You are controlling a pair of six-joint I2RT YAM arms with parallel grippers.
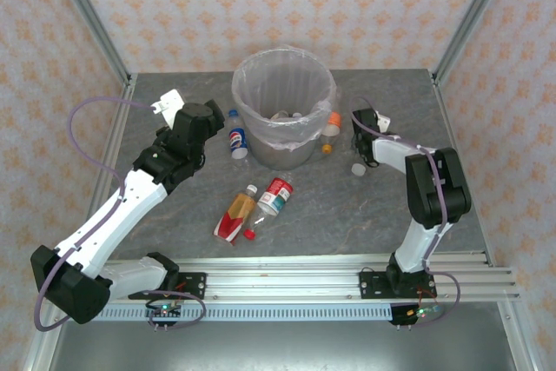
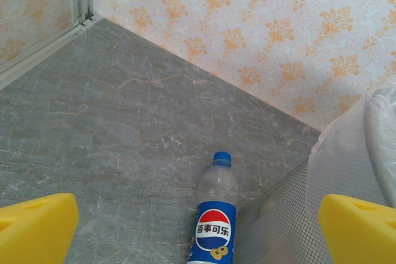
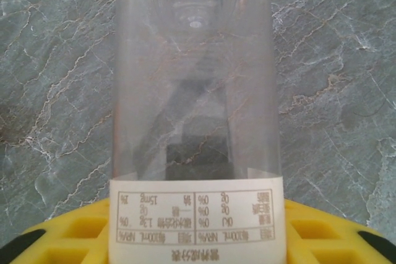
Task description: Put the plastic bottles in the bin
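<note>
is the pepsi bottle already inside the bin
No, the Pepsi bottle lies on the table beside the bin, outside its bag-lined wall.

Bright, even light falls from overhead, with no hard glare. In the top view the bin (image 1: 241, 97) and the arms (image 1: 130, 202) throw only soft, short shadows on the grey surface (image 1: 347, 206). At the left wrist the blue-label bottle (image 2: 213, 227) is crisp, while the yellow fingers (image 2: 37, 230) at the bottom corners blur. At the right wrist the clear bottle (image 3: 195, 91) sits close and faintly hazy, with a dark shape showing through it. Its label print is readable.
</note>
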